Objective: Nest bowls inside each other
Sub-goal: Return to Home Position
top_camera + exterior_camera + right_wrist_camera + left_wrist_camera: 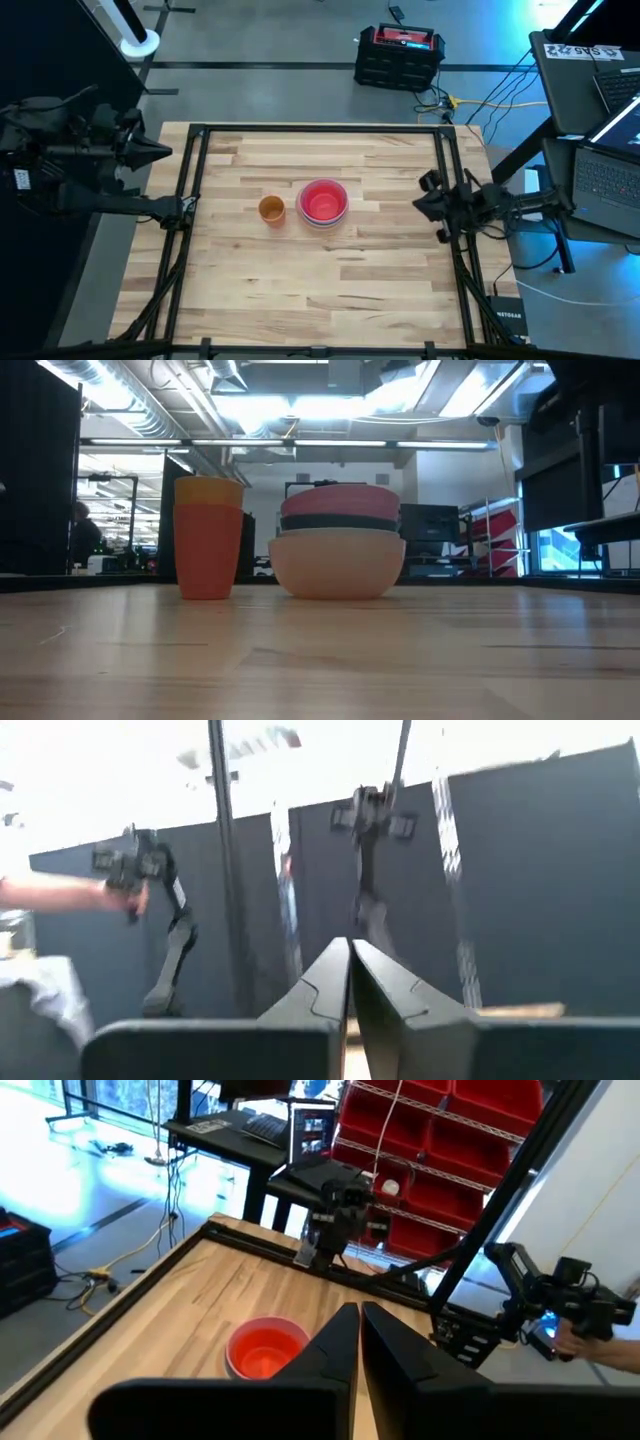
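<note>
A stack of nested bowls (322,202) stands mid-table, its base on the wood. From above, a red bowl shows inside a pale rim. In the low view the stack (337,550) has a white bowl at the bottom, a dark band above it and a pink rim on top. Just left of it stand two small nested orange bowls (271,208), tall like cups (208,538). My left gripper (165,152) hangs shut beyond the table's left edge, high up. My right gripper (420,203) is shut at the table's right edge. Both are far from the bowls.
A black frame (190,190) runs along the table's left, right and far sides. Bare wood lies in front of the bowls toward the near edge. A black and red case (399,55) sits on the floor behind. A person's hand (590,1345) shows beyond the table.
</note>
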